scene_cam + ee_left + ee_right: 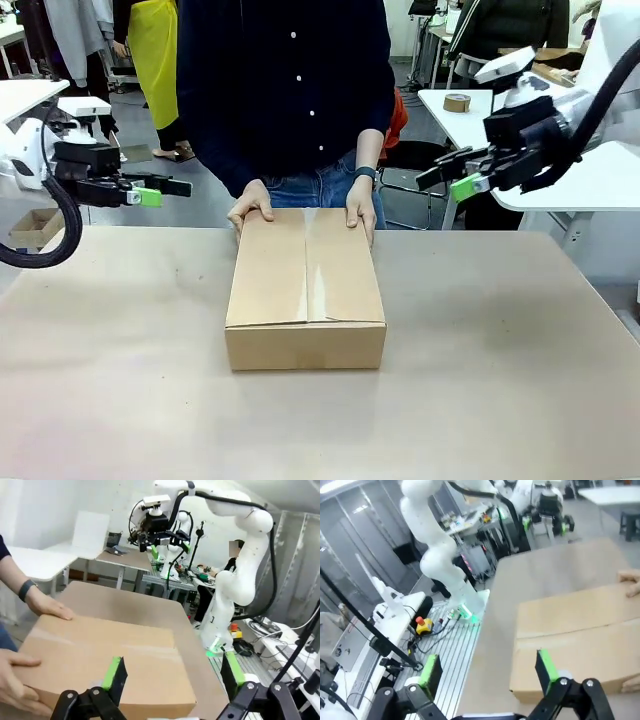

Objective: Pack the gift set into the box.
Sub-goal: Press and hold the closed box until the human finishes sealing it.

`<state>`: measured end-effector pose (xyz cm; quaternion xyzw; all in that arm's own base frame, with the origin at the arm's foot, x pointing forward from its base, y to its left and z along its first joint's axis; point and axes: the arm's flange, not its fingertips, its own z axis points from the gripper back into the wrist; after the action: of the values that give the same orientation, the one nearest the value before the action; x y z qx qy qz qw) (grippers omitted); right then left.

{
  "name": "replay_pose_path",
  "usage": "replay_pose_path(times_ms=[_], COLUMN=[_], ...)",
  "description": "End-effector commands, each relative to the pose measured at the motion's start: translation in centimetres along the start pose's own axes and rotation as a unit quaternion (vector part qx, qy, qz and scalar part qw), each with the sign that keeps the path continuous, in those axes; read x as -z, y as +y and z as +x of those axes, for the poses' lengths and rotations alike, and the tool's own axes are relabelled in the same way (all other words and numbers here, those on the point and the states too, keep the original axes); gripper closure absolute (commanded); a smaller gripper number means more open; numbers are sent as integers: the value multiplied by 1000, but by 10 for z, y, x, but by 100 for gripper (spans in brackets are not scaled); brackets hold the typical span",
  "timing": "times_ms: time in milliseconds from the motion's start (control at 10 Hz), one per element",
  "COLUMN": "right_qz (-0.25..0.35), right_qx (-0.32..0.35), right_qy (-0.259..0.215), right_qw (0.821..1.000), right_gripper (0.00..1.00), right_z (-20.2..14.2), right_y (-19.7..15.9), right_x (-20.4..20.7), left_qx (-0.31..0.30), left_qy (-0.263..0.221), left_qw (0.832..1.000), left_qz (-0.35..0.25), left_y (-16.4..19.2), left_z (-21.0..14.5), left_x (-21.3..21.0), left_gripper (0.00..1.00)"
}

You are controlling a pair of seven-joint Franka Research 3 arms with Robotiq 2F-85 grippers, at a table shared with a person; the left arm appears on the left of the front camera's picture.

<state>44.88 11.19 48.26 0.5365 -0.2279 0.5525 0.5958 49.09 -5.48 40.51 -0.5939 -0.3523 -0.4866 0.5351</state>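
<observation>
The box point(305, 290) lies shut at the middle of the table, with a clear tape strip point(308, 262) along its top seam. A person stands behind it with both hands point(250, 208) resting on its far edge. The gift set is out of view. My left gripper point(165, 190) hovers open to the left of the box, well above the table, with nothing between its fingers. To the right of the box my right gripper point(447, 180) hangs open at about the same height. The left wrist view looks over the box point(100, 655) between green pads point(112, 672), as does the right wrist view point(575, 630).
The table point(120, 380) has a smooth beige-brown top, with bare room all around the box. A white side table point(470, 115) at the back right carries a tape roll point(457, 102). A small carton point(35, 228) sits on the floor at the left.
</observation>
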Motion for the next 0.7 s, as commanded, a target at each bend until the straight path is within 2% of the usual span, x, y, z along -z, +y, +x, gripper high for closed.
replay_pose_path(times_ms=[0, 100, 200, 300, 400, 500, 600], right_qz=[-25, 0, 17, 11, 18, 2, 15], right_qx=[41, 0, -83, -111, -163, -185, -190], right_qy=[41, 0, 103, 164, 181, 170, 153], right_qw=[998, 1000, 991, 980, 970, 968, 970], right_gripper=[0, 0, 0, 0, 0, 0, 0], right_z=[3, 0, 11, 15, 16, 7, -6], right_y=[-9, 0, -28, -57, -80, -108, -136], right_x=[16, 0, 22, 43, 60, 67, 79], left_qx=[-43, -43, -21, -5, 14, 53, 86], left_qy=[-3, -3, -1, 25, 31, 57, 101], left_qw=[999, 999, 1000, 1000, 998, 992, 986], left_qz=[-18, -18, -6, 19, 49, 95, 102], left_y=[10, 10, 5, 18, 31, 42, 50], left_z=[-3, -3, -7, -7, -12, -20, -32], left_x=[5, 5, 4, 39, 73, 99, 125], left_gripper=[0, 0, 0, 0, 0, 0, 0])
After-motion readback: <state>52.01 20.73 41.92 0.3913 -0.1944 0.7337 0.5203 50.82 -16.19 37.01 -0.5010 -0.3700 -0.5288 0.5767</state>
